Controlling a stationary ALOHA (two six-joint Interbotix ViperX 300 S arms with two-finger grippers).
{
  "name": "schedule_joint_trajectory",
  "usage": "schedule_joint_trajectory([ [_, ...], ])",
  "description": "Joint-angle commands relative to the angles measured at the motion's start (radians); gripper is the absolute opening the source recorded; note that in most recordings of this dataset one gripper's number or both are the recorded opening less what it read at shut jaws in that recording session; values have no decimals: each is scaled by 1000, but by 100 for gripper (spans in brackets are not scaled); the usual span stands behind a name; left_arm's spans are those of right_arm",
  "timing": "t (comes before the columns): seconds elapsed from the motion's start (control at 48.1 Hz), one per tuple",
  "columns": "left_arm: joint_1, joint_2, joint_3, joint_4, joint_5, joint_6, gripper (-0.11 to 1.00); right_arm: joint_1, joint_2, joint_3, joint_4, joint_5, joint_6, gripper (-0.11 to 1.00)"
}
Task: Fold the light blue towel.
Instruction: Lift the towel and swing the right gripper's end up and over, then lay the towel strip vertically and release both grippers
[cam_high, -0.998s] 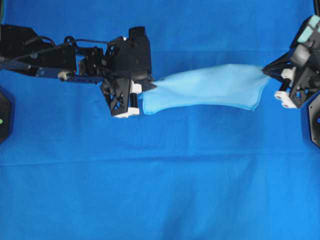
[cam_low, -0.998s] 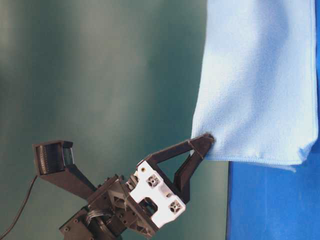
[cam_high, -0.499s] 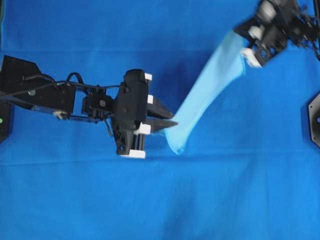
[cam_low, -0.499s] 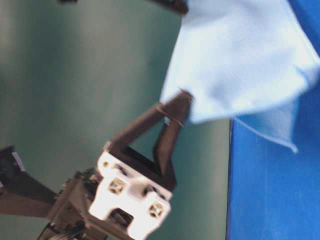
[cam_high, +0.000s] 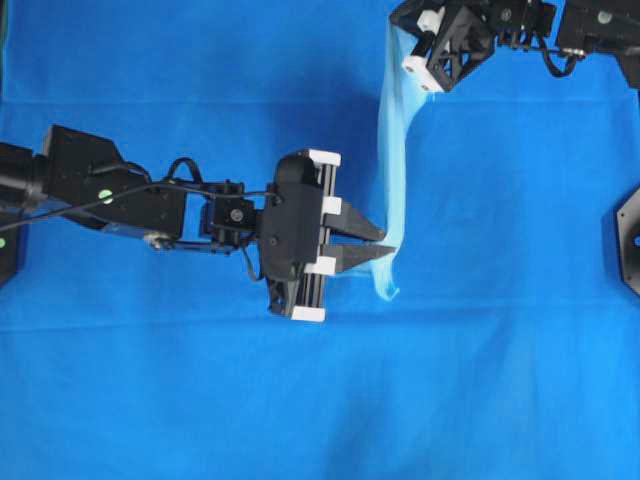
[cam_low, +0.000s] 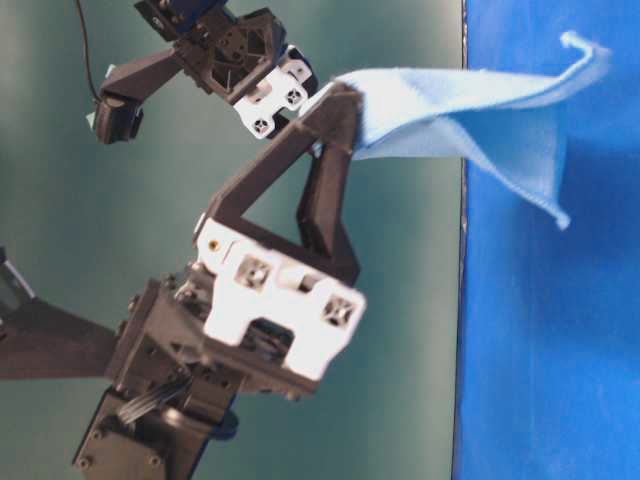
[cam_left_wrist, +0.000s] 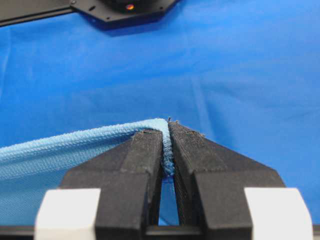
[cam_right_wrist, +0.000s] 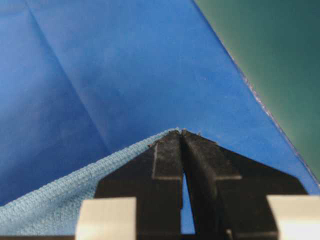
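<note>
The light blue towel hangs stretched in the air as a narrow band between my two grippers, above the dark blue table cloth. My left gripper is shut on its near corner; the left wrist view shows the hem pinched between the fingers. My right gripper is shut on the far corner at the top edge; the right wrist view shows the towel leaving its tips. In the table-level view the towel sags below both grips.
A black arm base sits at the right edge and another at the left edge. The table cloth's edge meets a green wall beyond the right gripper.
The right gripper swung the towel's corner from the right side to the top middle. The left gripper moved right and toward the front. The towel turned from lying across to running front to back.
</note>
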Motion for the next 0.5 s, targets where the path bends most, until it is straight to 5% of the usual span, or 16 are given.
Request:
schedule_joint_trajectory([
  [0.0, -43, 0, -48, 5, -20, 8, 2, -40, -25, -8, -11, 20, -3, 2],
  [0.478, -40, 293, -414, 5, -23, 35, 2, -49, -281, 210, -11, 150, 2, 2],
])
